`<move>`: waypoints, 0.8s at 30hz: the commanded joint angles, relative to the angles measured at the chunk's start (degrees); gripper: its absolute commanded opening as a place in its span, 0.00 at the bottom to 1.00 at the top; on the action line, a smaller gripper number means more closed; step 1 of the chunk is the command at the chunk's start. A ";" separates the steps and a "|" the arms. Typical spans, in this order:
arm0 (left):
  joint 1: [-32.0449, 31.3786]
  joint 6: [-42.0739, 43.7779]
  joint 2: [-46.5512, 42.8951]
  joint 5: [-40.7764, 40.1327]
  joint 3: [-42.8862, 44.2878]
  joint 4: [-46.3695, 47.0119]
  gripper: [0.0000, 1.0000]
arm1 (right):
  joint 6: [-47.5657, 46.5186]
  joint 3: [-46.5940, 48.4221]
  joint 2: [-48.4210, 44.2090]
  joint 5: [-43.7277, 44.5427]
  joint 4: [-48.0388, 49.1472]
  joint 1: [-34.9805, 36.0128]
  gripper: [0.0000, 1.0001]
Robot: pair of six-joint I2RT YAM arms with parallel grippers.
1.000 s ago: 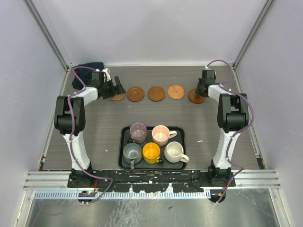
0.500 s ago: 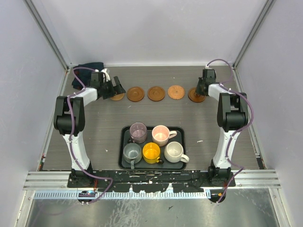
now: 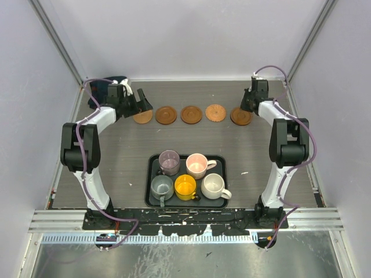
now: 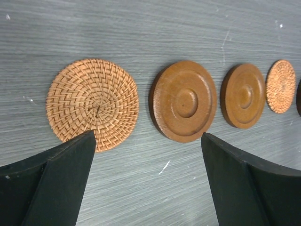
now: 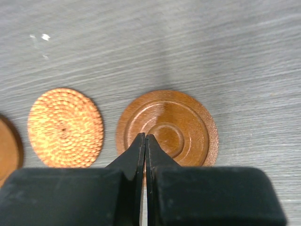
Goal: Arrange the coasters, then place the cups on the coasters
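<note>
Grey wood-grain table (image 3: pixel 127 156) carried everything.

Left arm (image 3: pixel 78 150) reached to the far left. Left claw (image 3: pixel 139 105) hung over the left end of the coaster row, jaws wide apart and holding nothing. In the left wrist view (image 4: pixel 146 141) its two dark fingers framed the row from the near side.

Right arm (image 3: pixel 287 145) reached to the far right. Right claw (image 3: pixel 246 105) had its jaws pressed together with nothing between them. In the right wrist view (image 5: pixel 145 139) the tips lay over the near part of the rightmost coaster (image 5: pixel 174 120); contact with it could not be told.

Black tray (image 3: pixel 149 174) sat near, midway between the arm bases. A dark cloth (image 3: pixel 94 97) lay in the far left corner, partly behind the left arm.

All five cups stood in the tray. Far row: purple cup (image 3: pixel 168 161) on the left, pink cup (image 3: pixel 196 164) on the right. Near row, left to right: grey-green cup (image 3: pixel 162 186), yellow cup (image 3: pixel 185 186), cream cup (image 3: pixel 213 185). No cup was on a coaster.

Five coasters (image 3: pixel 191 114) lay flat in a single left-right row on the far part of the table, each apart from the next and well apart from the tray. The leftmost coaster (image 4: pixel 92 104) was woven and orange-brown, as was the fourth from the left. The second, third and rightmost were darker discs with ringed tops.
</note>
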 commanded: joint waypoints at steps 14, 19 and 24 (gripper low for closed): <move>0.21 -2.11 -8.49 2.05 -7.33 5.01 0.96 | -3.59 -0.23 -3.53 -7.70 2.44 7.13 0.07; 0.22 -2.59 -12.54 1.37 -11.63 6.77 0.96 | -3.43 3.56 0.02 -7.52 1.97 8.97 0.06; 0.21 -2.60 -16.54 -0.60 -14.87 7.04 0.96 | -3.30 6.92 3.89 -7.57 1.13 10.15 0.06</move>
